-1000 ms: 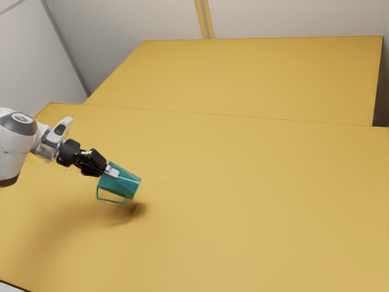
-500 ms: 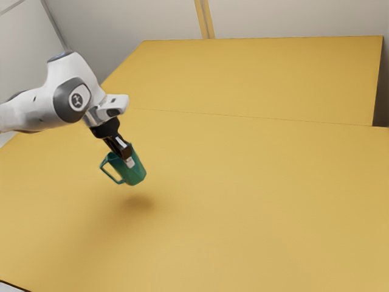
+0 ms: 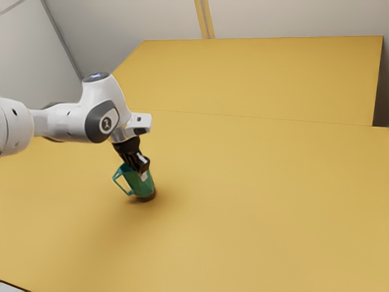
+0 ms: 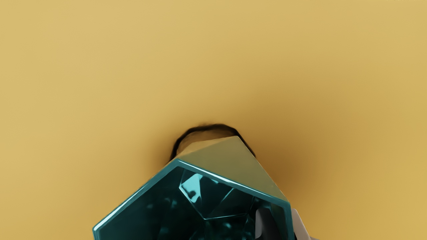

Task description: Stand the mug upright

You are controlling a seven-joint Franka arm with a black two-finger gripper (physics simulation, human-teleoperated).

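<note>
Nearest in the wrist view, the gripper is closed on one wall of the mug, with one finger inside the open mouth and the other against the outside. The rim faces up toward the hand, so the larger part of the turning looks done: the mug is not lying on its side. Beyond the rim the sides run down to the base, with a dark shadow on the surface close around it. In the exterior view this sits left of centre, a little below the middle of the frame, and there the mug leans, its top tipped toward the frame's left, where the handle also points. The base is at or very near the surface; whether an edge of it touches, I cannot tell. Farther up and left in the frame, the arm reaches over from the left edge. I would call the task mostly through but unfinished: what remains is to take out the last of the lean, settle the base flat, loosen the grip and draw the inner finger up clear of the rim without tipping the mug
</note>
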